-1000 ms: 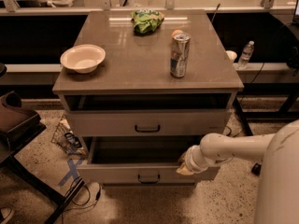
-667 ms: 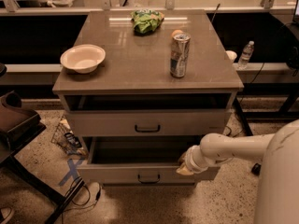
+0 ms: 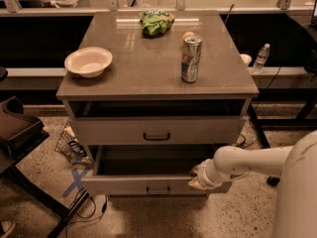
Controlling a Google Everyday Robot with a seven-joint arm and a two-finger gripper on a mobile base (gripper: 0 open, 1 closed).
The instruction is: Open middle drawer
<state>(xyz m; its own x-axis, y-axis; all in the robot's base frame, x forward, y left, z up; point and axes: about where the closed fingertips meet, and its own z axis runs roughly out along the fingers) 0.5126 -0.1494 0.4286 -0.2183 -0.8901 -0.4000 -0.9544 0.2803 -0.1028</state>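
The middle drawer stands pulled out toward me, with its dark inside showing and a small dark bar handle at the centre of its front. Above it is the taller-fronted drawer, pushed in, with the same kind of handle. The lowest drawer is hidden under the open one. My gripper, at the end of a white arm reaching in from the right, sits at the top edge of the open drawer's front, right of the handle.
The cabinet top holds a white bowl, a drink can and a green bag. A dark chair and a wire basket stand to the left. A bottle stands at the right.
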